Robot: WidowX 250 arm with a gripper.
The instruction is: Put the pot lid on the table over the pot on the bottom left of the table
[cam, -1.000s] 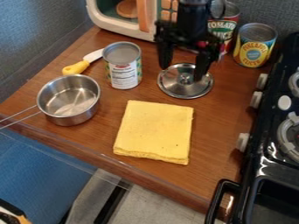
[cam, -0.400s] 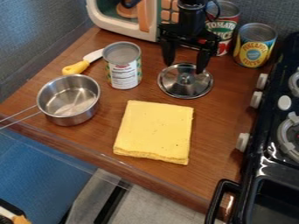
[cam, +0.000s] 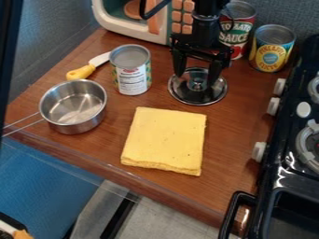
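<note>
— Inside the round silver metal pot (cam: 81,127), at left of the frame?
— Possible to see the bright bottom.
— And the round silver lid (cam: 187,95)?
— Flat on the brown wooden table (cam: 230,149), at upper centre.
— And the black two-finger gripper (cam: 196,79)?
— Hanging above the lid, widely opened, with nothing held.

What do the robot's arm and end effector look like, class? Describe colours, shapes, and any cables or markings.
The arm is black, with a narrow, upright body. A black cable loops beside it. The end effector is also black: a wide crosspiece bearing two long fingers that narrow towards their tips. I can make out no markings.
</note>
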